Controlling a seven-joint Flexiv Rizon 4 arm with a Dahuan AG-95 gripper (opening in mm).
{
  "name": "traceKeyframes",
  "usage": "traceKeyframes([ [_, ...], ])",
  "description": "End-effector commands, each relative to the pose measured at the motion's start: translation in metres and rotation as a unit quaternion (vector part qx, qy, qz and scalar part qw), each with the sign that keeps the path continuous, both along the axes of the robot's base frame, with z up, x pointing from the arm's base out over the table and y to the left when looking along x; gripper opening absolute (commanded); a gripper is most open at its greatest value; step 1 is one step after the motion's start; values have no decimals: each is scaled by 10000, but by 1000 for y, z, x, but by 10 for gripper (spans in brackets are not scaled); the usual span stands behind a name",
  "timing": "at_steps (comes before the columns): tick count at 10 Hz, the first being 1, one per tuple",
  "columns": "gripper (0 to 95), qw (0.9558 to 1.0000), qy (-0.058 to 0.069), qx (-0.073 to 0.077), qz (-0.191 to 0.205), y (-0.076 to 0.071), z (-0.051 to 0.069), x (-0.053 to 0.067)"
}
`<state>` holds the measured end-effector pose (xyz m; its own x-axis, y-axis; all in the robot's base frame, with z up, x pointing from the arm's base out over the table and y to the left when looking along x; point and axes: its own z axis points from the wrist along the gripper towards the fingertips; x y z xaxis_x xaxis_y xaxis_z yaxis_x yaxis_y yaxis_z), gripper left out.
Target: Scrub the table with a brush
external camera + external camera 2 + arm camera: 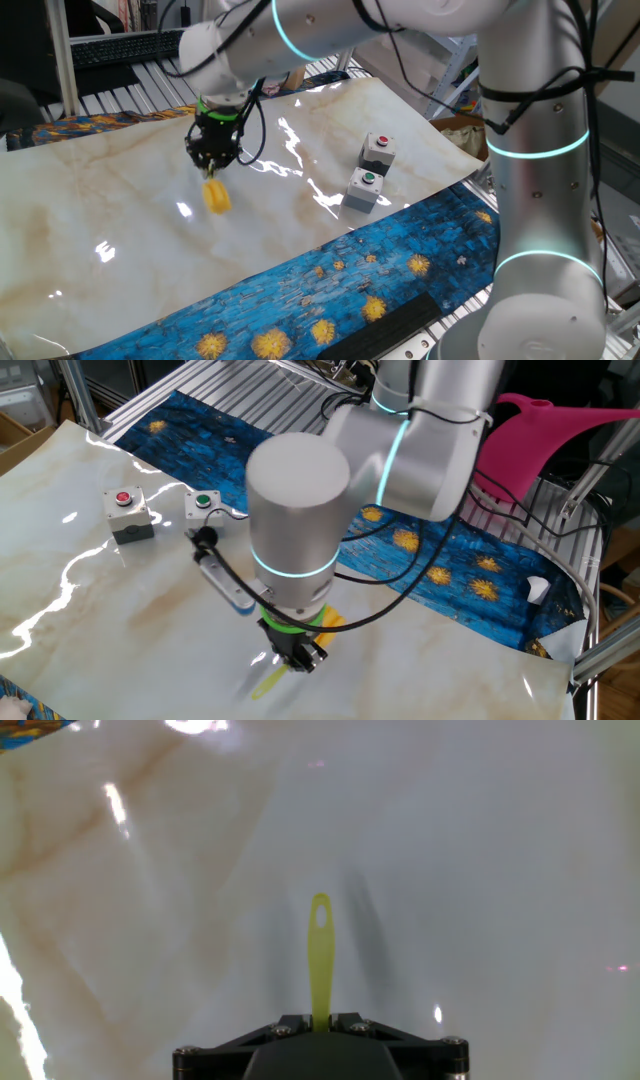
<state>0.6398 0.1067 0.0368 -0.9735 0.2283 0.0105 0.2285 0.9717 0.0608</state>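
My gripper (212, 168) hangs over the left-middle of the glossy cream marble table (100, 220) and is shut on the brush (216, 195). The yellow brush head sticks out just below the fingers, at or close to the tabletop. In the other fixed view the gripper (296, 656) is near the table's (90, 620) front, and the brush (268, 682) is a blurred yellow streak under it. The hand view has the jaws (320, 1018) closed on the thin yellow-green handle (320, 955), which points away over the table (500, 870); the brush head is hidden there.
Two grey button boxes stand on the table, one with a red button (378, 150) and one with a green button (366, 188). A blue cloth with yellow swirls (330, 290) borders the table. A pink watering can (560, 430) sits beyond the cloth.
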Motion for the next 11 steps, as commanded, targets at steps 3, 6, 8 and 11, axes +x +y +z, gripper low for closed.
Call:
traceKeyframes([
  [3,0,9969,-14,-226,748,-40,10,6],
  [6,0,9938,2,-256,1079,-62,8,8],
  [8,0,9914,-21,-242,1285,-75,5,8],
  [11,0,9889,-52,-200,1471,-89,1,7],
])
